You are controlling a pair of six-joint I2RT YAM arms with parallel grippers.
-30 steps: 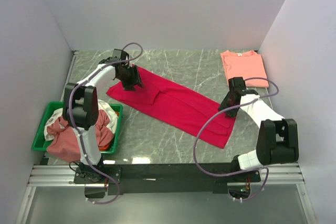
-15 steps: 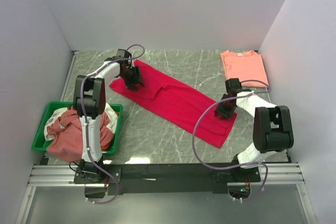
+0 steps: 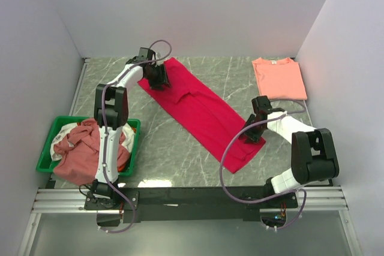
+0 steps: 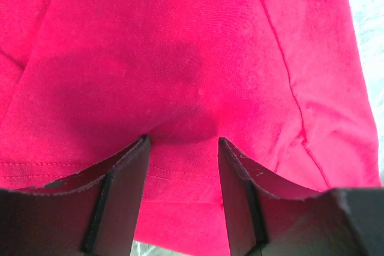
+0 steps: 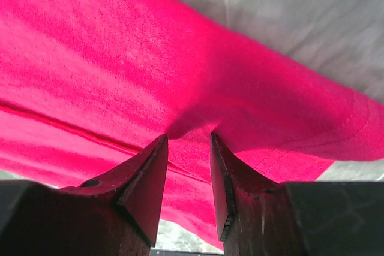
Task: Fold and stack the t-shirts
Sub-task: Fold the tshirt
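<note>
Left fingers (image 4: 120, 199) and right fingers (image 5: 141, 181) each pressing on crimson t-shirt (image 3: 201, 112), folds shadowed, shirt cropped in wrist views

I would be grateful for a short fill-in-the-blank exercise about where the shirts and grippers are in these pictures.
1. The left gripper and the right gripper each press on one end of a stretched-out t-shirt whose colour is ___.
2. The folded salmon t-shirt lies in the far ___ corner of the table.
3. The heap of shirts sits in a ___ tray.

Missing words: red; right; green.
</note>
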